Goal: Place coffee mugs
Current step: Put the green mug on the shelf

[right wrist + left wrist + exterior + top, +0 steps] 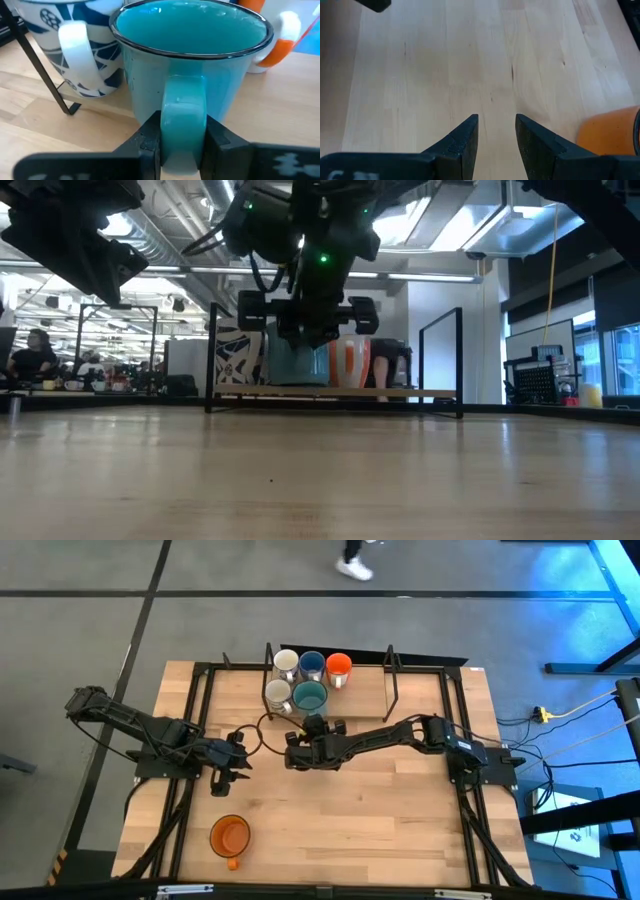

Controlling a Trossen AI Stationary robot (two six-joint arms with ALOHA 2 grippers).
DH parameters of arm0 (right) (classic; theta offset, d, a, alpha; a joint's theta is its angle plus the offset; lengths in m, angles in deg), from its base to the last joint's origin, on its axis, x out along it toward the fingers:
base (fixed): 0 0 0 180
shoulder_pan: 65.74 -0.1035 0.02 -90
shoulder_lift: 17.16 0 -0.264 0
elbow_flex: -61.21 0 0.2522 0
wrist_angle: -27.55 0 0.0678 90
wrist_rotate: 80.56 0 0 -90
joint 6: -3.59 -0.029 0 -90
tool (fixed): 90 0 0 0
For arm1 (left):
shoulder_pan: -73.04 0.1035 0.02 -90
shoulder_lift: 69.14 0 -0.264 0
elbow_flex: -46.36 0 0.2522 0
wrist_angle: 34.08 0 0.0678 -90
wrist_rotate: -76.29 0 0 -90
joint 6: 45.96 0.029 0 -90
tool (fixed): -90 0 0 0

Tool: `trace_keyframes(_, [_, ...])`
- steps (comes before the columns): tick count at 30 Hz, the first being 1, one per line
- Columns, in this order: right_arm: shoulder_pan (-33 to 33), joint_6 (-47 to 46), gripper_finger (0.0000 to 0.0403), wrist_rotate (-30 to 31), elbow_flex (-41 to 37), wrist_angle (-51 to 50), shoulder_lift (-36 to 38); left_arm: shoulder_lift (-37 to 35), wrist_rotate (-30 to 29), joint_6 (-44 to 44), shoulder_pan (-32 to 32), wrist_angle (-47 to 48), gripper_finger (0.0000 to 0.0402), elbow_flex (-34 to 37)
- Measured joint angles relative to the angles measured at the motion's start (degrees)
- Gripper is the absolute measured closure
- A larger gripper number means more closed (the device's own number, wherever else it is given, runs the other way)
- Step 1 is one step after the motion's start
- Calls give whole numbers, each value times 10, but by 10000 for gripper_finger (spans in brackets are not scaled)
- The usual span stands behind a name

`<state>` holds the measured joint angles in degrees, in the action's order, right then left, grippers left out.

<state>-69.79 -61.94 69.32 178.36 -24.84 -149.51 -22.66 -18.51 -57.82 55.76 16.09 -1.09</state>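
A teal coffee mug (pixel 190 55) stands upright at the near edge of the rack's wooden board (pixel 365 692), with my right gripper (pixel 182 135) shut on its handle. Behind and beside it on the board are a white patterned mug (pixel 278 694), a white mug (pixel 286 662), a blue mug (pixel 312 664) and an orange mug (pixel 339 666). Another orange mug (pixel 230 836) stands alone near the table's front left. My left gripper (pixel 240 758) hovers open over bare table left of centre, nothing between its fingers. My right gripper pinches the teal mug's handle (pixel 184 107) between its two fingers (pixel 150 140), one on each flat side of the loop. The fingers come from the table's near side, slanting slightly down. The mug is upright; whether its base rests on the board I cannot tell.
The black wire rack (pixel 392 675) frames the board at the table's far middle, with upright posts at its sides. Bare wood lies right of the mugs on the board and across the table's middle and right. A person's shoe (pixel 355 568) shows on the floor beyond the table.
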Motion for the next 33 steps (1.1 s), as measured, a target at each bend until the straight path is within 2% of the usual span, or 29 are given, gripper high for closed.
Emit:
trace_keyframes(11, [4,-1,339,-14,0,4,-9,0,0,0,0,-1,276,0])
trace_keyframes(21, [22,5,320,-40,0,0,-10,0,-2,0,0,-1,276,0])
trace_keyframes(30, [23,15,315,-29,-1,14,-11,0,-2,0,0,-1,276,0])
trace_keyframes(33, [23,15,298,-29,-1,17,-11,0,-2,0,0,-1,276,0])
